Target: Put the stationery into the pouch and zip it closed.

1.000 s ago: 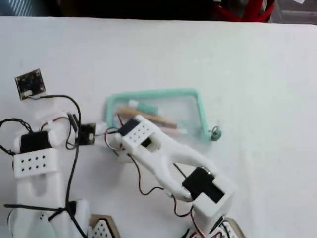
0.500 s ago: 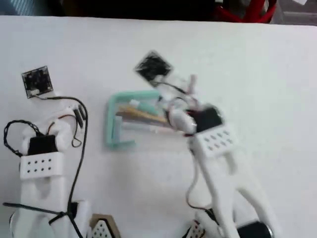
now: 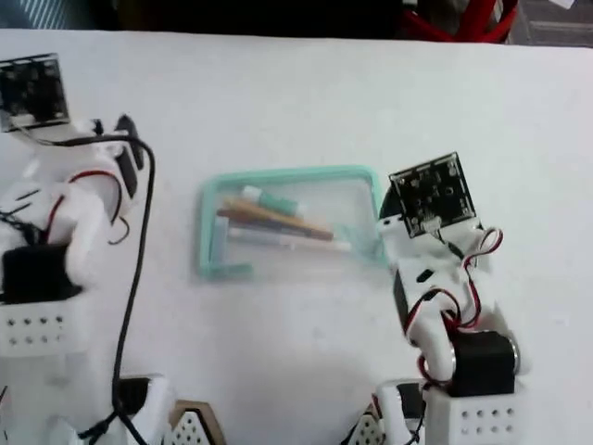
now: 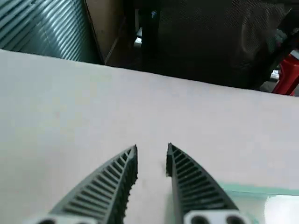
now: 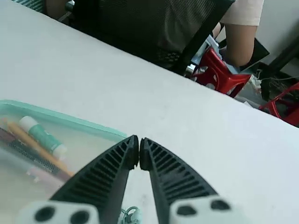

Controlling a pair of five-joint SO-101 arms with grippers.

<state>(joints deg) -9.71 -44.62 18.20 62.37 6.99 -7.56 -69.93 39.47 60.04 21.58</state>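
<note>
Just now, in the high view, the right arm point(image 3: 445, 278) had swung from the left end of the pouch point(image 3: 287, 174) to lower right, and the left arm point(image 3: 56, 232) had risen to upper left. The stationery point(image 3: 273, 221) lay inside, mid-worktop point(image 3: 306, 102). In the left wrist view the jaws stood slightly parted and empty. In the right wrist view the jaws met at the tips on nothing, with the zip pull point(image 5: 130, 215) just beside them, so zipping looked nearly done.

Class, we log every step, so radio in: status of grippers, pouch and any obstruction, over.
Left gripper: fingers apart, empty. Right gripper: fingers shut, empty, at one end of pouch. Stationery inside pouch. Nothing blocking.
</note>
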